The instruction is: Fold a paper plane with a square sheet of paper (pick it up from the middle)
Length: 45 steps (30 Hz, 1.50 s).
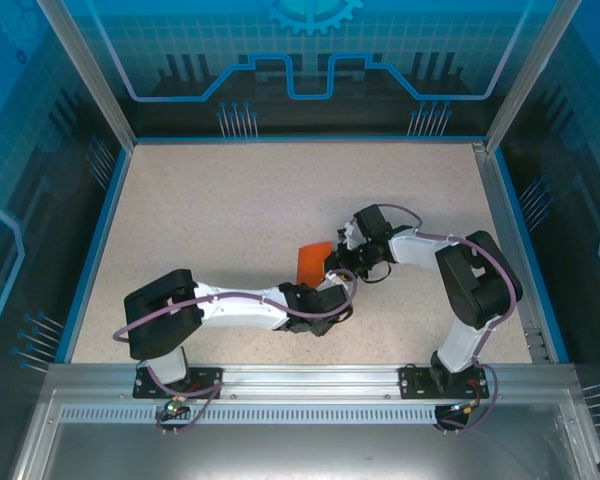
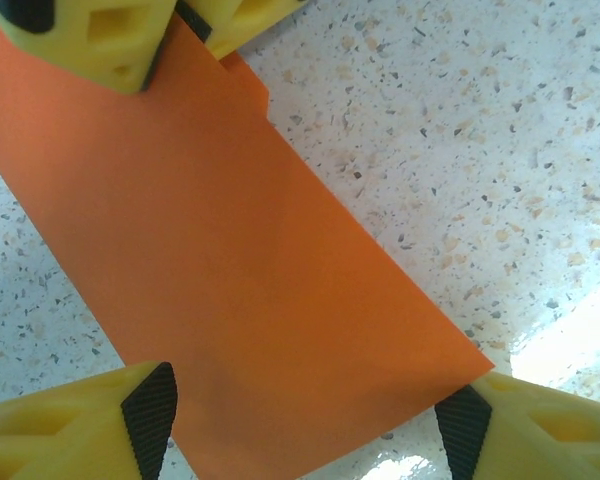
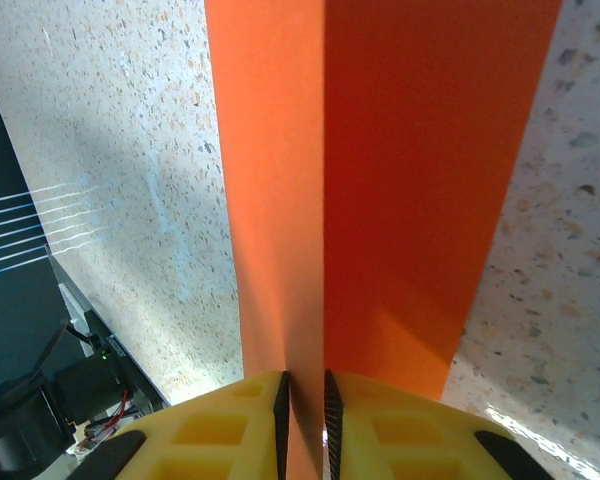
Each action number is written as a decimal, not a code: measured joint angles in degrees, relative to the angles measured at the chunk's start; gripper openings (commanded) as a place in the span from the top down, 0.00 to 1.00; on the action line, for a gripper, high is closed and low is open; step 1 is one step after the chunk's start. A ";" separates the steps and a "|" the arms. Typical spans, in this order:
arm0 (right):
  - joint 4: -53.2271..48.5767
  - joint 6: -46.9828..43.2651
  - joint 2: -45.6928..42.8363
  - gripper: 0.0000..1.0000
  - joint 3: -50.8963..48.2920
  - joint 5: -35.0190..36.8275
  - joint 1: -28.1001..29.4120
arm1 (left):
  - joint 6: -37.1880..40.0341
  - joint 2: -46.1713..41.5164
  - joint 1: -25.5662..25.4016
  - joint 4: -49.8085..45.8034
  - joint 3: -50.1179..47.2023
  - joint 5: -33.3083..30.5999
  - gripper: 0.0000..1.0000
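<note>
Currently right gripper (image 3: 303, 386) slightly open around edge of folded square sheet of paper (image 3: 380, 200) near middle of table (image 1: 230, 200); left gripper (image 2: 305, 420) fingers wide apart, straddling it

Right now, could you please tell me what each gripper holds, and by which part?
The right gripper is slightly open around the paper at its crease, at one end. The left gripper stands open astride the other end, gripping nothing.

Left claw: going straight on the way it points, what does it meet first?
Probably the paper, which lies across the gap of the open left claw; the table is behind. Depth is unclear.
</note>
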 measured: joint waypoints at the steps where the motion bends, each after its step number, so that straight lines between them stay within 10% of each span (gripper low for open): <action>1: 0.00 -0.02 0.04 0.80 0.02 0.00 0.00 | 0.24 0.00 0.00 -0.04 0.00 0.00 0.27; 16: -0.35 -0.22 0.70 0.79 0.20 0.00 0.00 | 2.71 1.22 -0.04 -0.94 0.76 1.75 0.23; 45: -2.23 -1.75 0.74 0.78 0.20 1.33 -0.70 | 2.08 -1.92 0.15 -0.17 0.04 0.50 0.94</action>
